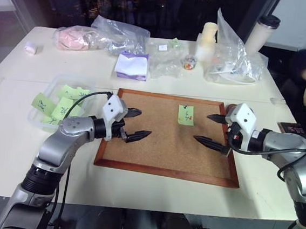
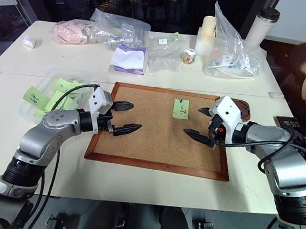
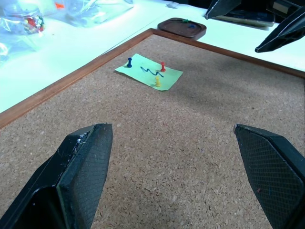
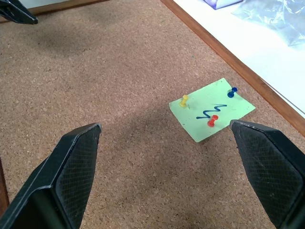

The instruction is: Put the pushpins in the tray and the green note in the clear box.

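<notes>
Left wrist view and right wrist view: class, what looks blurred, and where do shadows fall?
Left wrist view: fingers blur up close; green note sharper. Right wrist view: soft shadow on the cork board beside the pushpins.

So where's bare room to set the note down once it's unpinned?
Bare cork all around the green note, widest between the left gripper and right gripper. Bare table along the cork board's near edge. Crowded: far side, with bags.

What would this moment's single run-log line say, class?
left end effector: open, empty | right end effector: open, empty | green note: pinned on cork board | pushpins: three in note
</notes>
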Action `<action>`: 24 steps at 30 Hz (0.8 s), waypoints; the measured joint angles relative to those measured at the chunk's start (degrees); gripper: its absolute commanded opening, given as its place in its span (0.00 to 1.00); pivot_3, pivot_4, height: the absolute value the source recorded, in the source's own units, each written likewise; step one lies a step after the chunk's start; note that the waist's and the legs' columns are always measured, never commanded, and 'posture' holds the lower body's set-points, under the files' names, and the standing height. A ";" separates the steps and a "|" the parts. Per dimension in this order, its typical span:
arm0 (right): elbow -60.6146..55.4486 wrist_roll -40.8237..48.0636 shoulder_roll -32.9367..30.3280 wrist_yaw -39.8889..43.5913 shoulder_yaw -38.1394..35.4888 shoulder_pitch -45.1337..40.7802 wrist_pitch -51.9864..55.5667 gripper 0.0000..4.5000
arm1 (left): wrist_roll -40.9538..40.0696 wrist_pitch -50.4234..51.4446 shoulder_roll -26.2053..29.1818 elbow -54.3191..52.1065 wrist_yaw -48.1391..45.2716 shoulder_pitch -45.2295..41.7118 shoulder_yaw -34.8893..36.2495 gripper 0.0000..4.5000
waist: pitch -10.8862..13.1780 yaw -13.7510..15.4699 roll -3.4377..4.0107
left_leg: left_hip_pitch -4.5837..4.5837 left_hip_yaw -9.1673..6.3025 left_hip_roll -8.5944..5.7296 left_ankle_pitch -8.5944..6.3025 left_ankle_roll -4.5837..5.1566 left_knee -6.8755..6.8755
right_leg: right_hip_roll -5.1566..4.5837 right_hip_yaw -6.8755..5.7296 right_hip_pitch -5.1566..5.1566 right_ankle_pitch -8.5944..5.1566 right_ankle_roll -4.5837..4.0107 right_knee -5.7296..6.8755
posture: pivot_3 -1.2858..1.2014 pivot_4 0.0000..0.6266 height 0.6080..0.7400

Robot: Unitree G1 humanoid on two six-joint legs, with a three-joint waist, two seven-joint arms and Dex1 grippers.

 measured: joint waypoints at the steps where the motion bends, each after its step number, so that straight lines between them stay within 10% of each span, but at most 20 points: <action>1: 0.00 -0.08 0.02 0.01 0.10 0.00 -0.09 1.00 | 0.04 -0.08 0.04 0.08 -0.11 0.00 -0.02 0.99 | 0.00 0.00 0.00 | 0.00 0.00 0.00 0.00 0.00 0.00 | 0.00 0.00 0.00 0.00 0.00 0.00 | 0.52 0.24 1.00; 24: 0.12 -0.43 0.09 0.99 0.31 -0.02 -0.52 1.00 | 0.18 -0.14 -1.71 0.35 1.02 0.04 -0.48 0.99 | 0.00 0.01 0.00 | 0.00 0.00 0.00 0.00 0.00 0.00 | 0.00 0.00 0.00 0.00 0.00 0.00 | 0.52 0.24 1.00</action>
